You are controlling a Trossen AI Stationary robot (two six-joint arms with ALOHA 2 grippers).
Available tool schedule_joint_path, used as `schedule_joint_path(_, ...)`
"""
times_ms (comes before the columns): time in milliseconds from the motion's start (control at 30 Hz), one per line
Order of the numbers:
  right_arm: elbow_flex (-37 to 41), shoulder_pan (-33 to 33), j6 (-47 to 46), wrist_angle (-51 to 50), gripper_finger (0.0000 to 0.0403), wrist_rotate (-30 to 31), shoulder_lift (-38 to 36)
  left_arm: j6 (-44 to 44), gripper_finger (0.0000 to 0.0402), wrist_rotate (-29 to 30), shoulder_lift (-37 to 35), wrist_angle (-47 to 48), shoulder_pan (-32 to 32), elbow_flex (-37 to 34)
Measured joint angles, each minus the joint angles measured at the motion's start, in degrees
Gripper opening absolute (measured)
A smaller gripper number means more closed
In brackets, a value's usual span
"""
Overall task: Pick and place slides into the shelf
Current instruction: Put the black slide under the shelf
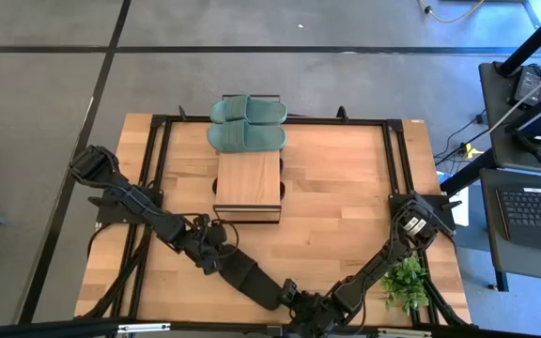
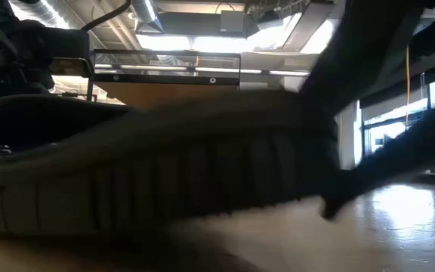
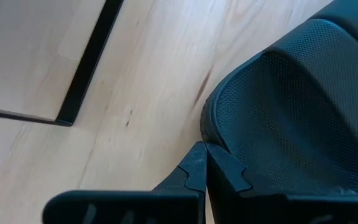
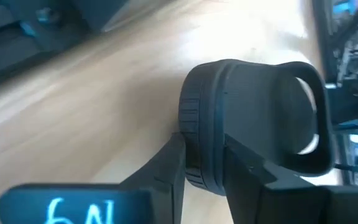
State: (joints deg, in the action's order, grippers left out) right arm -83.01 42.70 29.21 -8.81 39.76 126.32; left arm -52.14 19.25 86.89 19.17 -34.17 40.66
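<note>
- The floor around the table is grey, crossed by dark lines; the table is light wood planks with a black frame on it.
- The left gripper lies low on the near part of the table; the left wrist view shows its fingers pressed together, touching the edge of a black slide that is held just over the wood.
- The shelf stands mid-table, its light plank top bare; two green slides lie side by side at its far end, by the table's far edge.
- The right gripper is at the near edge; its fingers clamp the sole of the same black slide, which is held sole down over the wood.
- A small green plant sits near the table's right near corner.
- Right of the table, a desk with a keyboard and cables.
- The low view is mostly filled by a dark ribbed sole; behind it, ceiling lights and bright windows.
</note>
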Motion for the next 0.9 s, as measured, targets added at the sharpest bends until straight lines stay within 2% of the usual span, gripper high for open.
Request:
schedule_joint_path(167,-0.1,-0.1,0.0,0.1,0.0084,1.3,-0.1,0.0,0.0000,0.0,0.0,1.6,0.0,0.0)
schedule_joint_path(333,-0.1,-0.2,0.2,-0.8,0.0061,1.7,-0.1,0.0,0.0000,-0.3,0.0,3.2,0.0,0.0)
schedule_joint_path(700,-0.1,0.0,-0.3,-2.0,0.0058,0.8,-0.1,0.0,0.0000,-0.4,0.0,3.7,-0.1,0.0)
schedule_joint_path(900,-0.2,1.2,-0.5,-4.2,0.0058,5.1,-1.2,0.0,0.0000,-1.1,-0.1,5.5,-0.1,0.1)
